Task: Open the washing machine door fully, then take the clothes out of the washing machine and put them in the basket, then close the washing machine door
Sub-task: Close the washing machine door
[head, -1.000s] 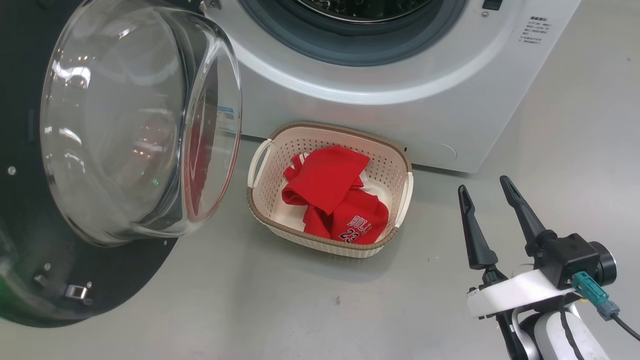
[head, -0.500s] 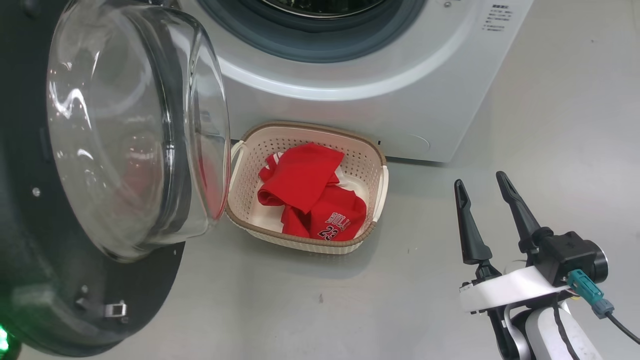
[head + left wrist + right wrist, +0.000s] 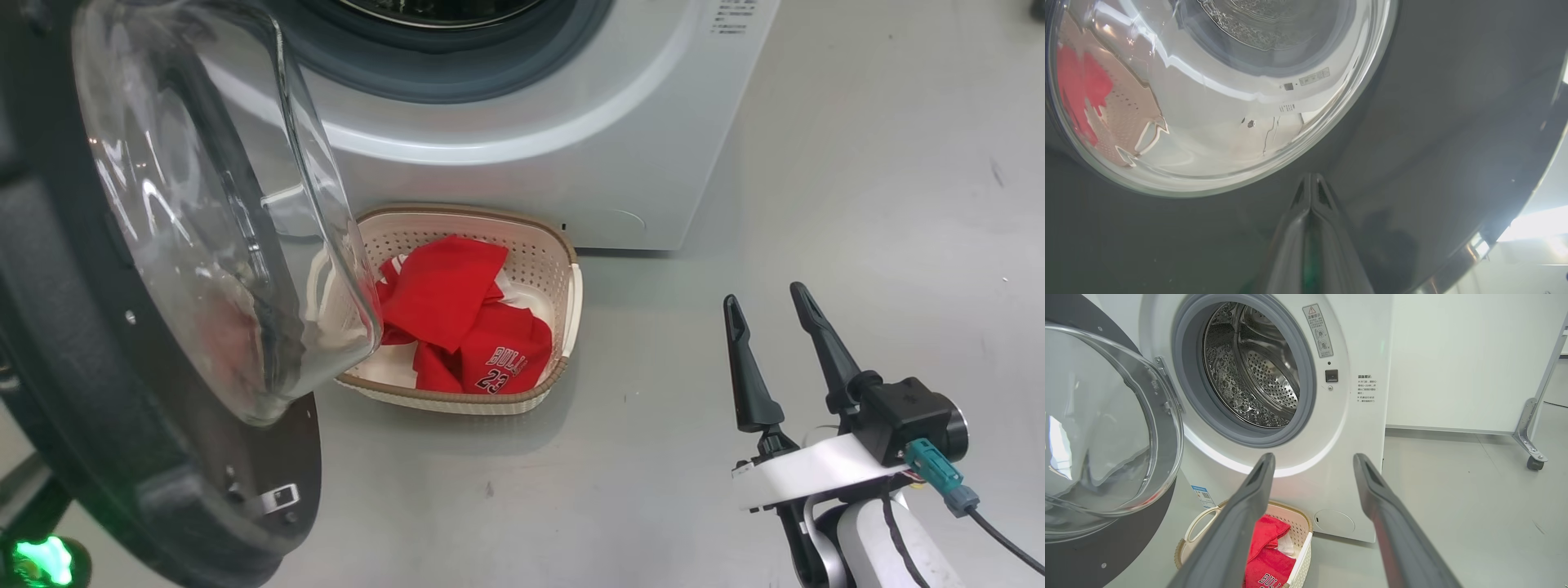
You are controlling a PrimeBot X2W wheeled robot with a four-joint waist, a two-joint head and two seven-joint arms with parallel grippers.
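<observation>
The washing machine door (image 3: 163,482) stands partly swung at the left, its glass bowl (image 3: 204,204) overlapping the basket's left end. The basket (image 3: 565,310) sits on the floor before the white washing machine (image 3: 506,98), with the red clothes (image 3: 457,318) inside, "23" lettering up. My right gripper (image 3: 762,294) hangs open and empty over the floor, right of the basket. In the left wrist view my left gripper (image 3: 1310,176) is shut, empty, tips against the door's black outer face (image 3: 1433,122) below its window. The right wrist view shows open fingers (image 3: 1249,506), the steel drum (image 3: 1257,375) and the basket (image 3: 1302,543).
Grey floor (image 3: 857,204) spreads right of the machine. A white partition (image 3: 1453,355) stands beside the washer, with a metal leg on a castor (image 3: 1531,457) at the far right. A green light (image 3: 45,559) glows at the lower left under the door.
The door has swung toward the machine, its bowl turning more edge-on and now covering the basket's left end. The head camera has shifted too. My right gripper stays open.
</observation>
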